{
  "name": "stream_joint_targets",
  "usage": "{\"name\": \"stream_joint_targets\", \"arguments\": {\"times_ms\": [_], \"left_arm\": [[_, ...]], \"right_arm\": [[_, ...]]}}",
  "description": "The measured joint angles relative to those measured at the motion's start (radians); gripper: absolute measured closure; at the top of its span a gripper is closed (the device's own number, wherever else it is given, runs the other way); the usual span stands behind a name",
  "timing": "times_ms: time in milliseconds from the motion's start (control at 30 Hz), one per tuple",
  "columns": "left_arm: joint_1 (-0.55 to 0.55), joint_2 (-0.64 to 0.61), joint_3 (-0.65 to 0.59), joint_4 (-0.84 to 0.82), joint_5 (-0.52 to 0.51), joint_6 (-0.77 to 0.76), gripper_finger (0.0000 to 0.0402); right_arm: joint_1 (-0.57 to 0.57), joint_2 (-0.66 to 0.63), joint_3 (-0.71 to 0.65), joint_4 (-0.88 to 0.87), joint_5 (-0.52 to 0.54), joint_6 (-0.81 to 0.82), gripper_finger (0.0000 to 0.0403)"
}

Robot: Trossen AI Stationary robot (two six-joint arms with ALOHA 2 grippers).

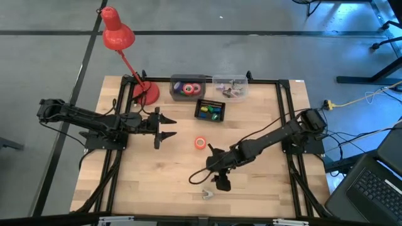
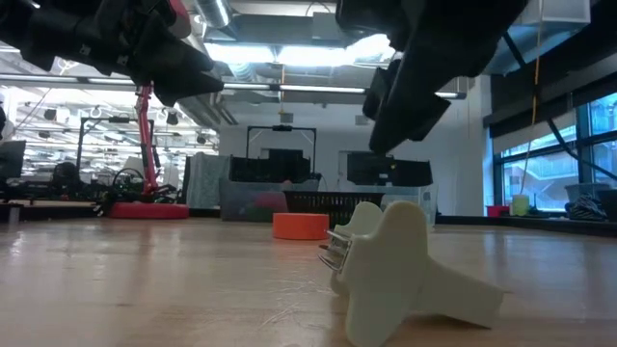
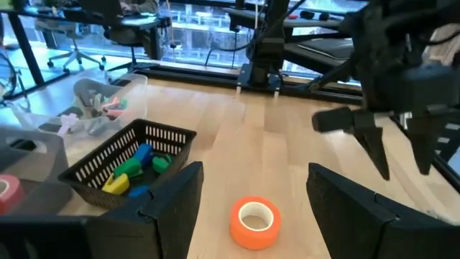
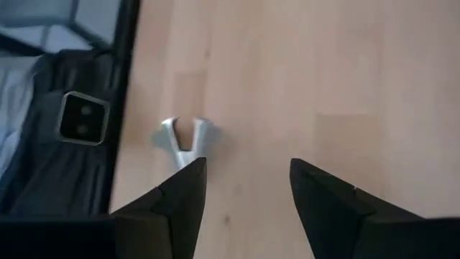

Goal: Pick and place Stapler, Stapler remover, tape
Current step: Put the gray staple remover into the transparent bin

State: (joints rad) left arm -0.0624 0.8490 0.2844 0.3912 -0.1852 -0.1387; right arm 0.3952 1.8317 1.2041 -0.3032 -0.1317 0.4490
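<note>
Now right claw (image 4: 244, 194) open above stapler remover (image 4: 184, 137), not touching

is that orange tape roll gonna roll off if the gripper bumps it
Probably not: the orange tape roll lies flat on the table, hollow centre up, so a bump would likely slide it. It looks small and light, so it may skid easily.
</note>
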Motion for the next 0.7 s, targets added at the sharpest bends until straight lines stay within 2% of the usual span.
{"name": "stream_joint_targets", "arguments": {"times_ms": [100,233,467,700], "left_arm": [[0.0,0.0,0.0,0.004,0.0,-0.027,0.0162],[0.0,0.0,0.0,0.009,0.0,-0.04,0.0162],[-0.001,0.0,0.0,-0.006,0.008,-0.056,0.0162],[-0.002,0.0,0.0,-0.033,0.112,-0.09,0.0162]], "right_arm": [[-0.004,0.02,0.0,0.045,-0.073,-0.008,0.0202],[0.002,0.065,0.0,0.136,-0.086,0.004,0.0202],[0.028,0.134,-0.001,0.189,-0.066,0.104,0.0203],[0.065,0.138,0.0,0.29,-0.015,0.214,0.0241]]}}
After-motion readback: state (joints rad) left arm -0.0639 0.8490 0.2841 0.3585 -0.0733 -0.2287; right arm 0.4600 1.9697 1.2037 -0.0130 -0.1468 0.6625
